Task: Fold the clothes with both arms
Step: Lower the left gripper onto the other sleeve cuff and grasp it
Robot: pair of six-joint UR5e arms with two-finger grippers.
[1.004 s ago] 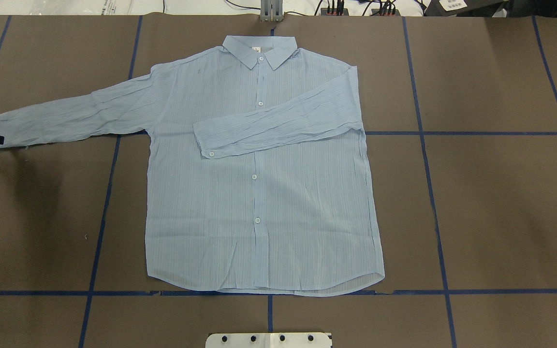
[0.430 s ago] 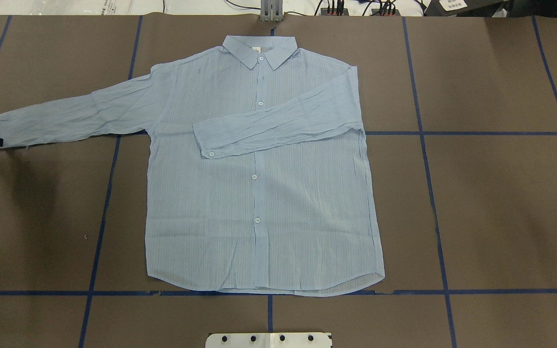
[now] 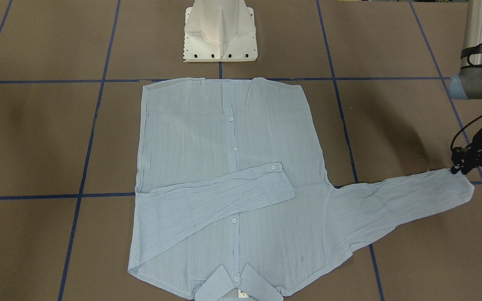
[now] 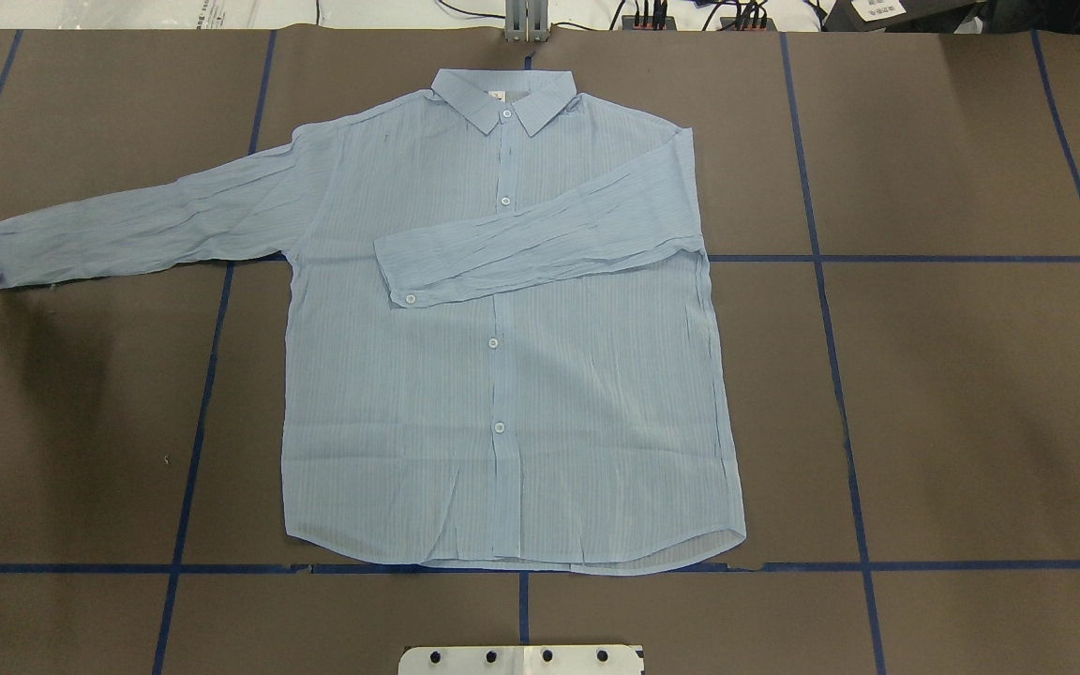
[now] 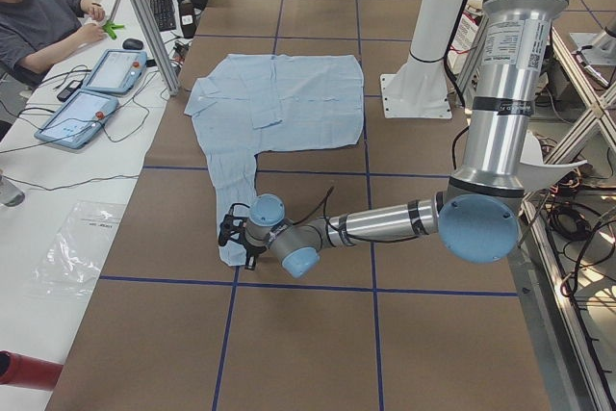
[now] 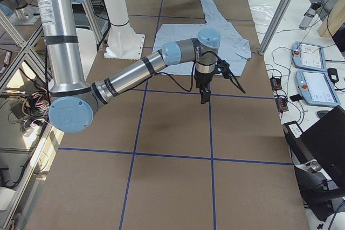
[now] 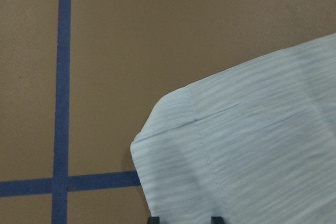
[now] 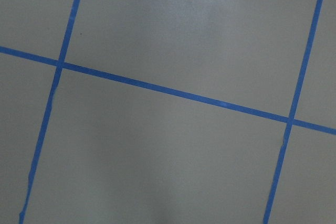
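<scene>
Hovering at cuff (image 7: 210,156) of outstretched sleeve (image 4: 146,225), left gripper (image 3: 460,169) is seen with fingers apart astride cuff edge, judged poised for pinch so sleeve can be folded inward. Shirt (image 4: 502,375) is spread flat on table (image 4: 971,422), other sleeve (image 4: 540,248) already laid across chest. Right gripper (image 6: 205,98) is parked well clear of shirt; its opening cannot be told.

Left arm (image 5: 385,221) stretched out, left tool (image 3: 459,168) low, fingertips (image 7: 216,220) apart; right arm (image 6: 135,71) outstretched, right tool (image 6: 205,96) pointing downward.

Even bright light, soft dark shadows on the table (image 4: 971,422), all views sharp
</scene>
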